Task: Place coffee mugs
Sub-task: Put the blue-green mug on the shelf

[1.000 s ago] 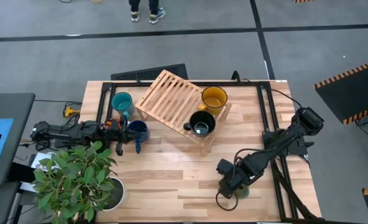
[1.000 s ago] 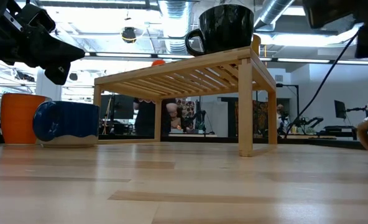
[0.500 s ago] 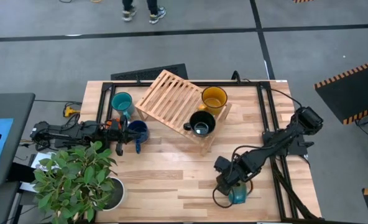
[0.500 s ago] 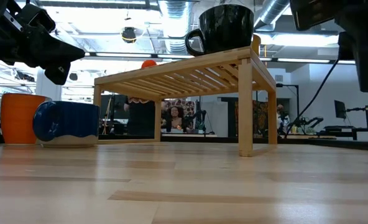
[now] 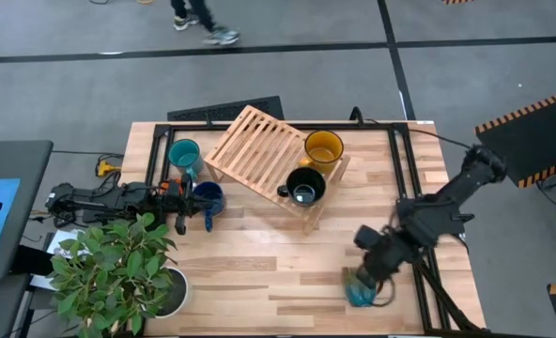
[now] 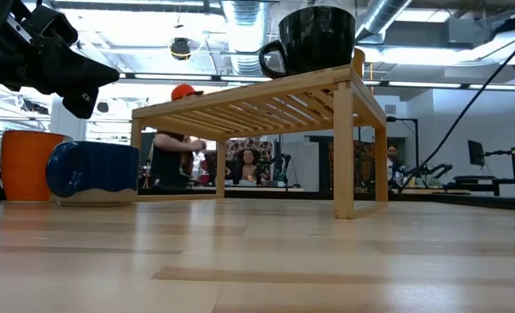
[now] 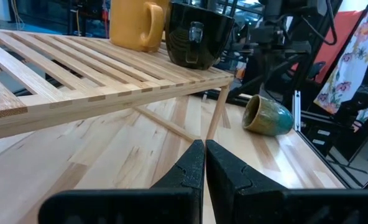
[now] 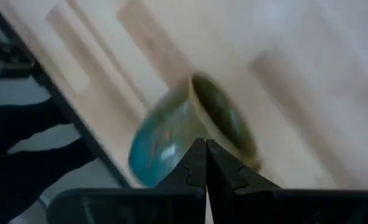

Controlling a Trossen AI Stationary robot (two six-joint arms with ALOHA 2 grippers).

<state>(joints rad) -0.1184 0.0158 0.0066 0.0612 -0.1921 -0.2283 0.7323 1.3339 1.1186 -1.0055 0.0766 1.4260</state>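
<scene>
Your right gripper (image 5: pixel 365 275), fingers pressed together w/ nothing between them, hangs just over the brown-olive and teal glazed mug (image 5: pixel 360 291), which lies tipped on its side near the front right of the light wooden table (image 5: pixel 259 282). Left gripper (image 5: pixel 180 223) is also closed and empty, parked at the left edge beside the dark blue mug (image 5: pixel 207 197), w/ the teal mug (image 5: pixel 184 154) and orange mug (image 6: pixel 30 164) close by. The glossy black mug (image 5: pixel 305 186) and yellow mug (image 5: pixel 323 148) stand upright on the slatted wooden rack (image 5: pixel 254 150).
</scene>
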